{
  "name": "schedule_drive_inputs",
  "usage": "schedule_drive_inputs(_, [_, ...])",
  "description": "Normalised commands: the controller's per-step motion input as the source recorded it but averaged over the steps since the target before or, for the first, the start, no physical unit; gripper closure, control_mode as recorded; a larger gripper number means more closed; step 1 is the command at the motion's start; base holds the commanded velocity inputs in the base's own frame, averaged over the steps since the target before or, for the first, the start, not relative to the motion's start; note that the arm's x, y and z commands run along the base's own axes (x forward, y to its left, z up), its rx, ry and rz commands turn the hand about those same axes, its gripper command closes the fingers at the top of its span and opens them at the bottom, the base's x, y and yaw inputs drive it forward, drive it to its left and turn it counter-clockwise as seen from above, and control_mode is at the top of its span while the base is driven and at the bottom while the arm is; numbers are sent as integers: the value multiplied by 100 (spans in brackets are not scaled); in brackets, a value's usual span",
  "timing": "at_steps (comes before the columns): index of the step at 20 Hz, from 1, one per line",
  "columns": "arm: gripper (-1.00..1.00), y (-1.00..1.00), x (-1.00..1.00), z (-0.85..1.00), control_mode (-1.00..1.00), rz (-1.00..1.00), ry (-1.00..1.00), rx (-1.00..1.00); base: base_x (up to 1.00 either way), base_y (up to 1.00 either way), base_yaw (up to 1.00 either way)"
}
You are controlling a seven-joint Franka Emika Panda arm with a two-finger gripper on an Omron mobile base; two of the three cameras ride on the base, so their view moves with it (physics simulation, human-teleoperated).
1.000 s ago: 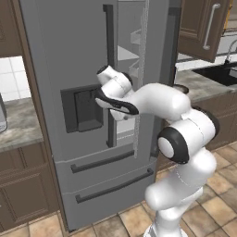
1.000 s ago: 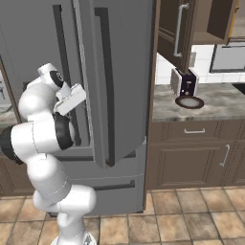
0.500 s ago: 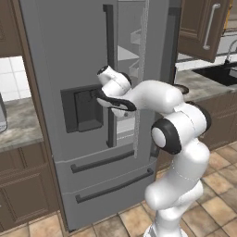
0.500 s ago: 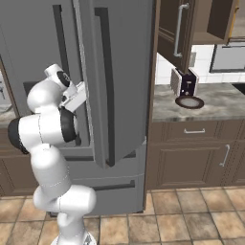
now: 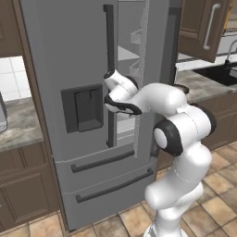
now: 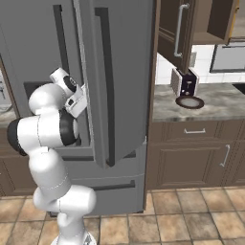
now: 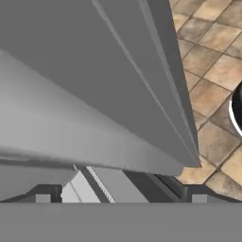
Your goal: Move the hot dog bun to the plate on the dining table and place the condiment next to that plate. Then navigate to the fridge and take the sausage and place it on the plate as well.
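Fridge stands left of centre, grey steel, dispenser panel recessed in its left door. Right door swung partly open; pale shelves visible through the gap. Hand reaches in at that gap, between the two dark bar handles. Fingers spread wide, holding nothing, door edge just ahead of them. Toaster on the counter to the right.

I'm in a home kitchen. A tall grey steel fridge stands right at my hand, with dark wood cabinets, a marble counter and a tan tiled floor around it.
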Motion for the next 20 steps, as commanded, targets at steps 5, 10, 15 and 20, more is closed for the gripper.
schedule_drive_inputs(5, [-100, -98, -12, 0, -100, 2, -2, 0, 0, 0, 0])
schedule_drive_inputs(10, [-100, -100, -51, 3, -100, 0, -4, 0, 0, 0, 0])
schedule_drive_inputs(15, [-100, -100, -40, 13, -100, -1, -1, 1, 0, 0, 0])
schedule_drive_inputs(20, [-100, -100, -18, 19, -100, -1, -2, 3, 0, 0, 0])
